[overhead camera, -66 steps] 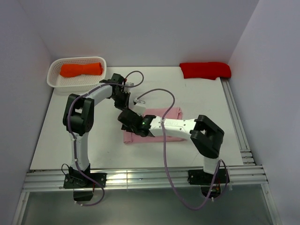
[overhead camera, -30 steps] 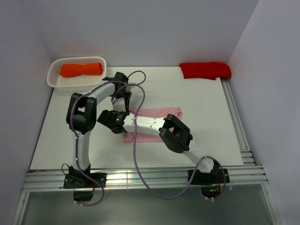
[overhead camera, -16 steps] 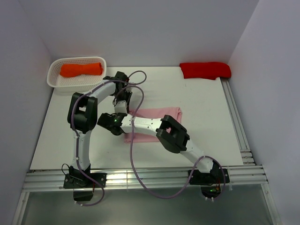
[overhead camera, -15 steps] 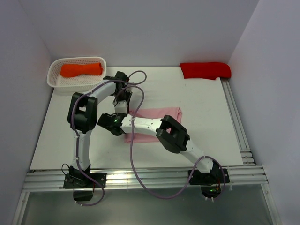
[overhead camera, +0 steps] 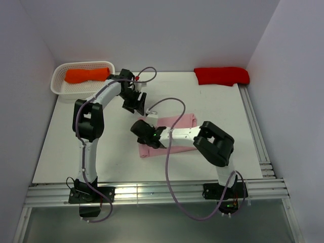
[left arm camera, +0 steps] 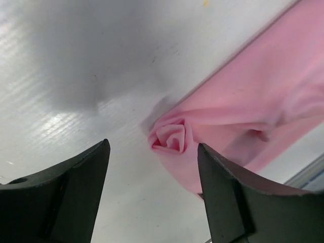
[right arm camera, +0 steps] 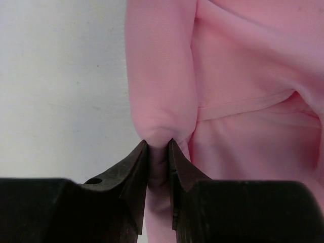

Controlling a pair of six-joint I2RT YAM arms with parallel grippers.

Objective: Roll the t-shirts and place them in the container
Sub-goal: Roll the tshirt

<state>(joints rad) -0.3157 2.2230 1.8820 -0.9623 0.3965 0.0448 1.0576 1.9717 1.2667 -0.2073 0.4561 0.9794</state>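
The pink t-shirt [overhead camera: 183,121] lies on the desk [overhead camera: 91,152], its rolled end clamped in the right hand [right arm camera: 158,144]; the left hand [left arm camera: 153,147] hangs spread apart at its 11 o'clock. The roll should be turned tightly, evenly.

Pink t-shirt [overhead camera: 183,121], white basket [overhead camera: 59,87].

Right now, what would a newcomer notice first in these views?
The light pink t-shirt lies mid-table, its left end rolled, with the right gripper pinching a fold there. The left gripper hangs open nearby. At the back, an orange bundle sits in a white basket on the left and a red bundle on the right.
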